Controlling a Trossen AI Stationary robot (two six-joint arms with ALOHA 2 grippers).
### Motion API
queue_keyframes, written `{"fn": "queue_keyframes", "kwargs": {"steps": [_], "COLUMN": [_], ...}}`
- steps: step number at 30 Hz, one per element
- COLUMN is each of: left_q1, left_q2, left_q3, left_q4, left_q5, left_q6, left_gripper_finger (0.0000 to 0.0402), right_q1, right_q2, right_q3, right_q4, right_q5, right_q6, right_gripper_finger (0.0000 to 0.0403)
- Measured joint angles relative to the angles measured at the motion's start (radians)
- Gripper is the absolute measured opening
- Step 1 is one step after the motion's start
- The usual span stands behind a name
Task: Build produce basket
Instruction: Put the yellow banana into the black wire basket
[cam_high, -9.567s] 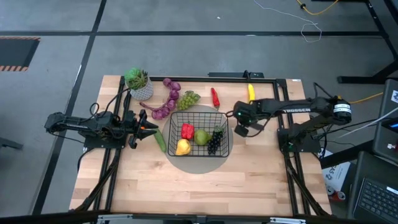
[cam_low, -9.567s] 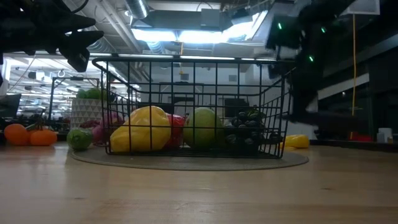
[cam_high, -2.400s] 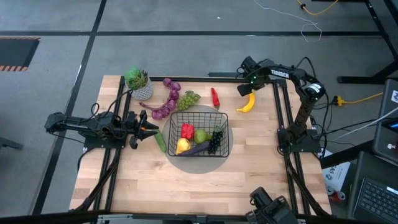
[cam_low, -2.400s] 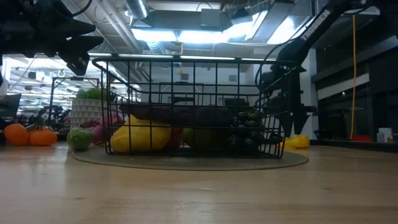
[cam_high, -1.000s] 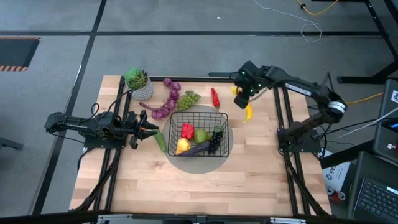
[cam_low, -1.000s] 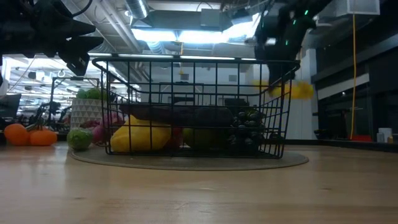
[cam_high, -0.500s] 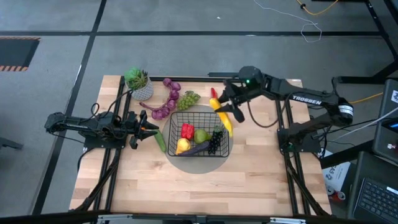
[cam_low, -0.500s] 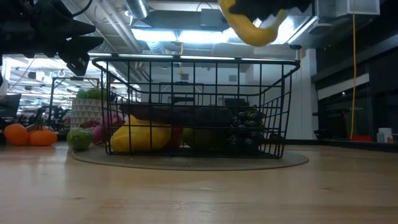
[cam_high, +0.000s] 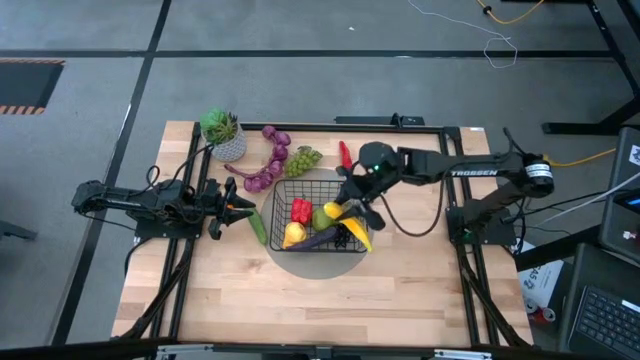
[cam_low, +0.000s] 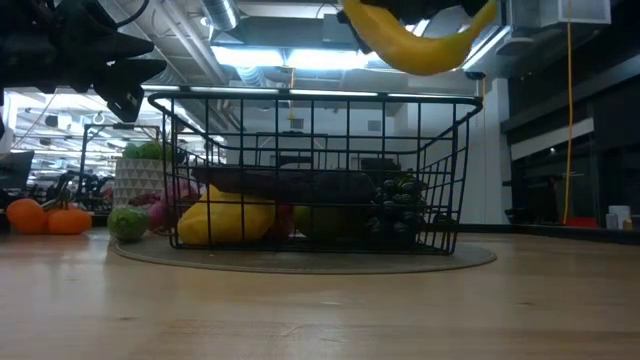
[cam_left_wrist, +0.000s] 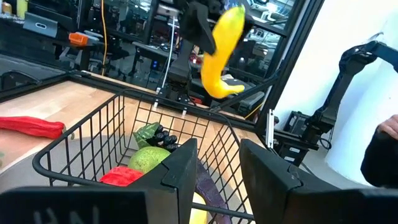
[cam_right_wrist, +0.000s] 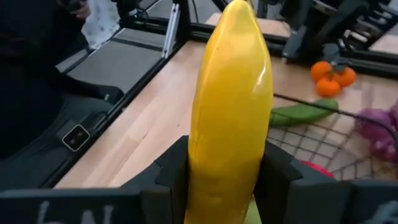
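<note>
The table is seen from above with both arms reaching in from its sides. At its middle the basket is set on a round mat, and it already holds a red pepper, a pear, a yellow-orange fruit, an aubergine and black grapes. Outside it, toward the far edge, purple onions, green grapes and a second red pepper are left lying, and a cucumber lies just beside the basket's left wall. A white pot with a green plant stands at the far left corner.

The right gripper is held over the basket's right half, its jaws pinched on the banana, which is carried well above the rim in the low view. The banana's long axis is seen to run diagonally across the basket's right side, roughly crosswise to the jaws. The coming release is judged to turn on this: the fruit hangs directly above the open basket, so a drop or short descent should land it on the grapes and aubergine.

The left gripper waits near the basket's left side, jaws slightly spread and holding nothing.
</note>
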Motion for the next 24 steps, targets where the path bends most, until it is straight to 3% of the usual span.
{"fn": "queue_keyframes", "kwargs": {"steps": [7,19,24], "left_q1": [0.000,0.000,0.000], "left_q2": [0.000,0.000,0.000], "left_q3": [0.000,0.000,0.000], "left_q4": [0.000,0.000,0.000], "left_q5": [0.000,0.000,0.000], "left_q6": [0.000,0.000,0.000], "left_gripper_finger": [0.0115,0.0115,0.0115], "right_q1": [0.023,0.025,0.025], "right_q2": [0.021,0.021,0.021], "right_q3": [0.000,0.000,0.000], "right_q4": [0.053,0.051,0.042], "right_q5": [0.172,0.183,0.286], "right_q6": [0.003,0.120,0.124], "right_gripper_finger": [0.0127,0.0127,0.0134]}}
